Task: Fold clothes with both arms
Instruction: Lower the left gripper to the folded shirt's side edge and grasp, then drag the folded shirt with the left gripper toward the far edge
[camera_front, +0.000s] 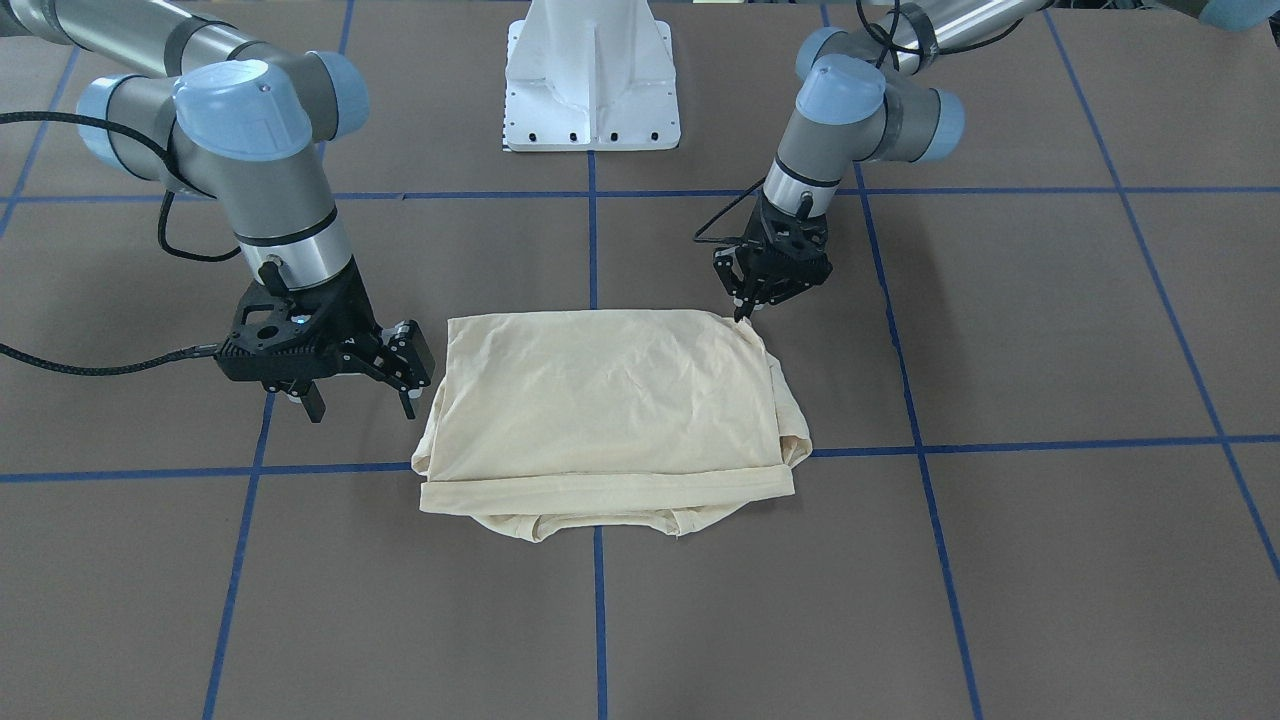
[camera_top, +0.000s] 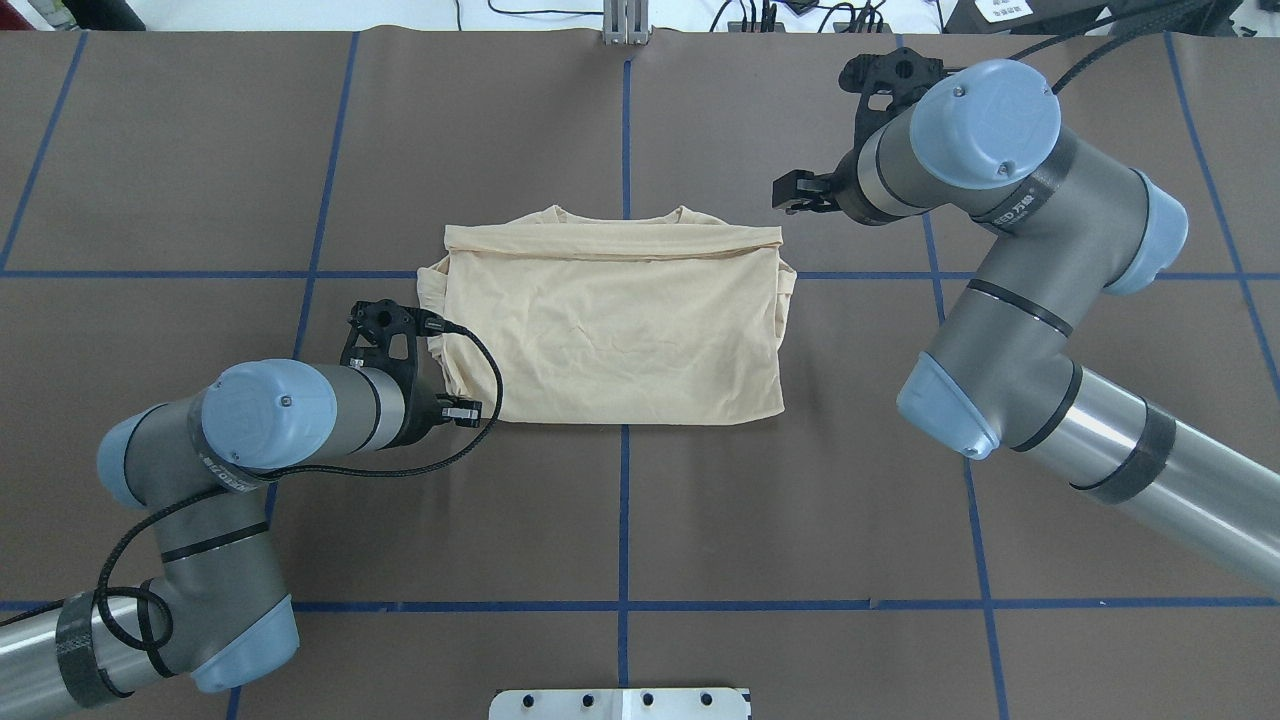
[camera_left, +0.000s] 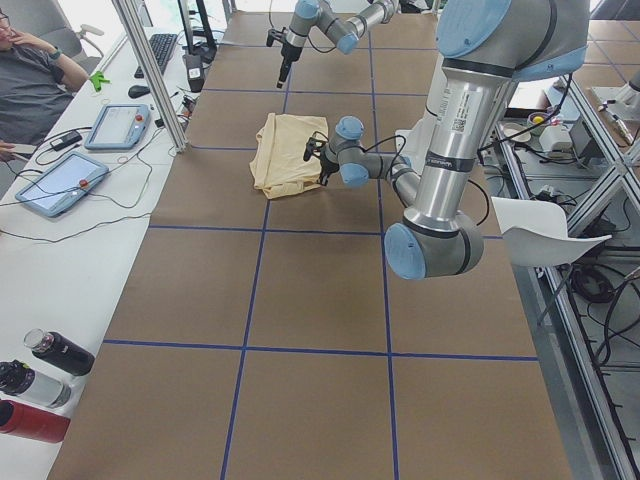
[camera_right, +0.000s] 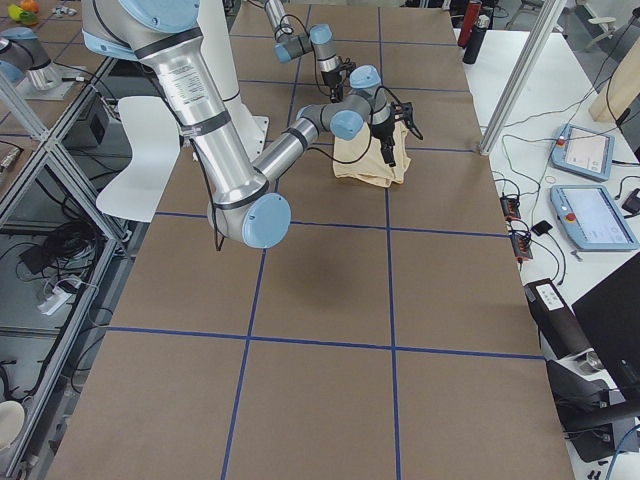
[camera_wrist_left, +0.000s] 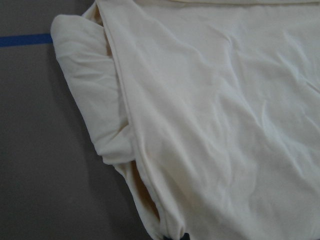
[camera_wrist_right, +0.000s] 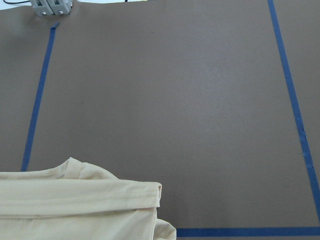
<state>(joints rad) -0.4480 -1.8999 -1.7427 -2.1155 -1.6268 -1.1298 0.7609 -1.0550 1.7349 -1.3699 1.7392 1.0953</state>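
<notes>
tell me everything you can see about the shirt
The shirt is pale cream-yellow, thin soft-looking fabric, folded into a rough rectangle lying flat on the brown table, plain side up, lightly creased. A hemmed band runs along the edge away from the robot; bunched layers poke out at both ends. The left gripper is at one robot-side corner, contact unclear; the open right gripper is beside it, apart.

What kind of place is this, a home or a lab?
Probably a robotics lab: a brown table gridded with blue tape, aluminium framing beside it, and control tablets with red stop buttons on a side bench.
</notes>
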